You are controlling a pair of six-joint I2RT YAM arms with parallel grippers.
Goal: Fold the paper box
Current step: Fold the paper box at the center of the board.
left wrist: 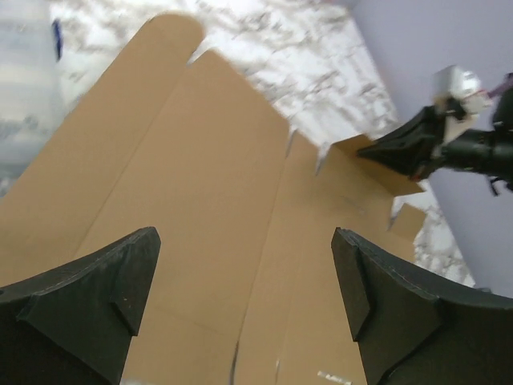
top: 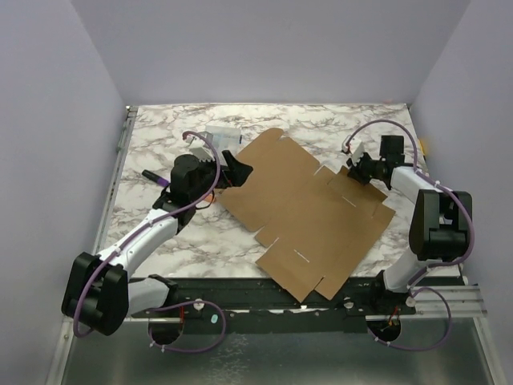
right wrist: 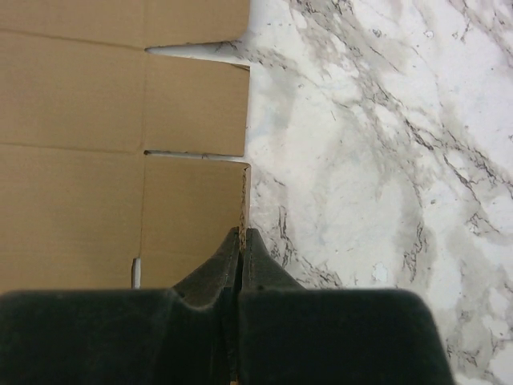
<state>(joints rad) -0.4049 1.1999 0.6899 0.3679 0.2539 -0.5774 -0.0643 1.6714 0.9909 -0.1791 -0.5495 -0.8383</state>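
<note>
The paper box [top: 309,212] is a flat brown cardboard sheet with flaps and slits, lying across the middle of the marble table. My left gripper [top: 236,170] hovers over its left edge with the jaws wide apart and nothing between them. In the left wrist view, cardboard [left wrist: 192,160] fills the space under the open gripper [left wrist: 244,241]. My right gripper [top: 353,172] is at the sheet's right side, shut on the raised edge of a small flap. The right wrist view shows that gripper [right wrist: 241,233] pinching the flap's edge [right wrist: 192,208]. The right gripper [left wrist: 401,152] also shows in the left wrist view.
A small clear plastic case [top: 220,138] sits behind the left gripper near the back of the table. A dark purple pen [top: 152,175] lies left of the left arm. Lavender walls enclose the table [top: 160,233] on three sides.
</note>
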